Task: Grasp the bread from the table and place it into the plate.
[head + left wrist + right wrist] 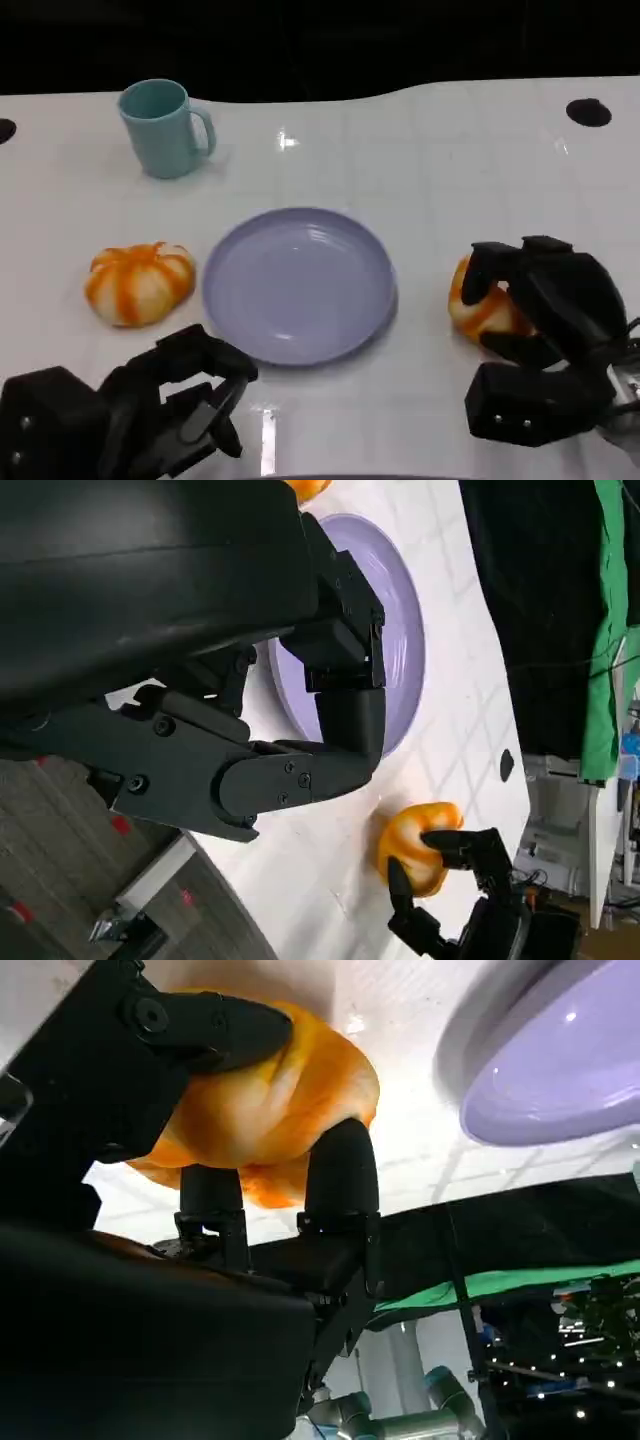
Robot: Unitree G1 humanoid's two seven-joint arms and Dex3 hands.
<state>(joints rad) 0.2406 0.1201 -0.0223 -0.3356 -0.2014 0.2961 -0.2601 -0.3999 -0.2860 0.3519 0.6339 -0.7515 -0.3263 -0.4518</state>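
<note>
An orange-and-white bread (478,308) lies on the white table right of the lavender plate (300,285). My right hand (545,320) grips it, fingers wrapped over its top and sides. In the right wrist view the fingers (340,1175) press against the bread (270,1110) from two sides, with the plate (560,1070) beyond. The left wrist view shows the same bread (410,845) in my right hand (470,880). My left hand (170,405) hovers near the table's front edge, below and left of the plate, holding nothing, fingers closed together.
A second orange-and-white bread (140,283) sits left of the plate. A teal mug (165,128) stands at the back left. The table's far edge meets a dark background, with a black round hole (588,112) at the back right.
</note>
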